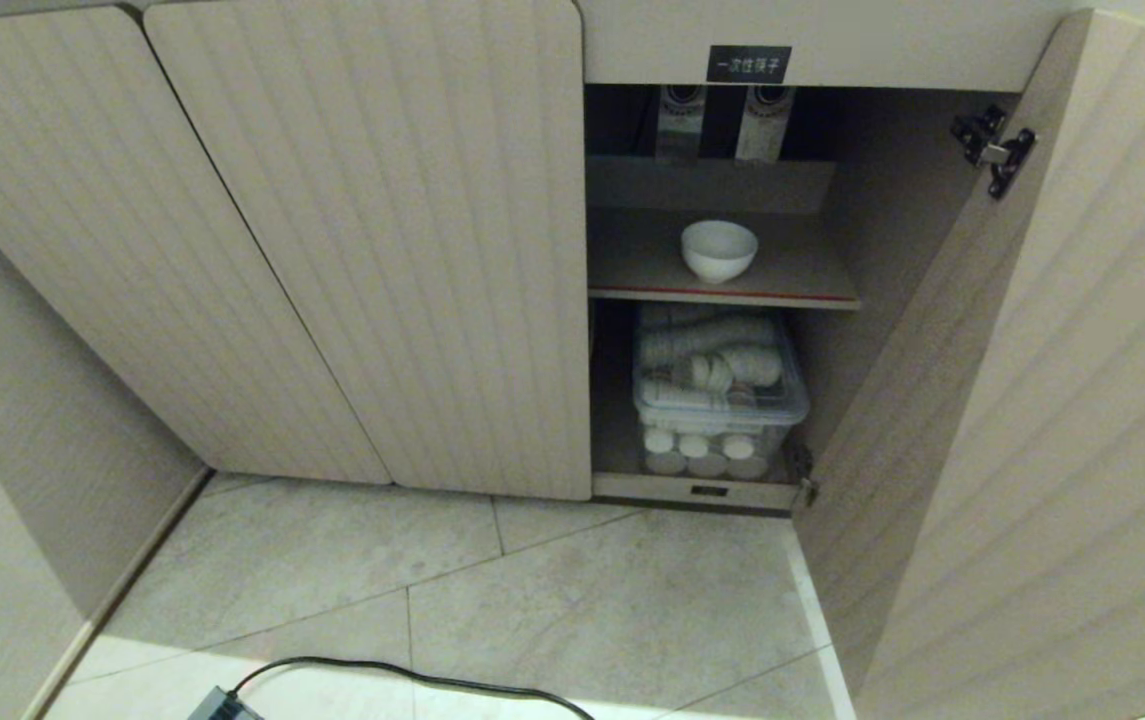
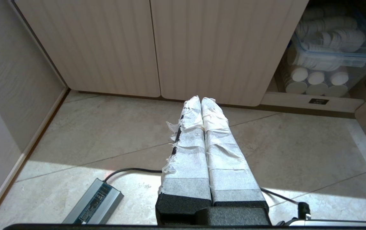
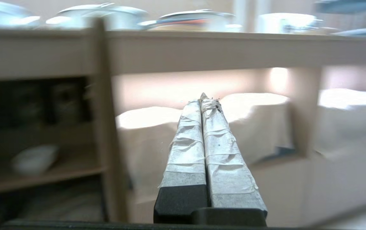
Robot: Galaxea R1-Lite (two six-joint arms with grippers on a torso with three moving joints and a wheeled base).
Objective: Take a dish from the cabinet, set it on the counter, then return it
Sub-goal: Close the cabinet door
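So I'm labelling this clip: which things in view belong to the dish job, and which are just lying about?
Part of the job:
- dish on the shelf
- cabinet, right door open
- counter
- right gripper, shut, empty
- left gripper, shut, empty

Lying about:
- clear bin of stacked cups
- power brick and cable
- pots

Small black label (image 1: 749, 64) on the cabinet (image 1: 372, 250) rail at 12 o'clock above the open bay, white characters reading 一次性筷子.
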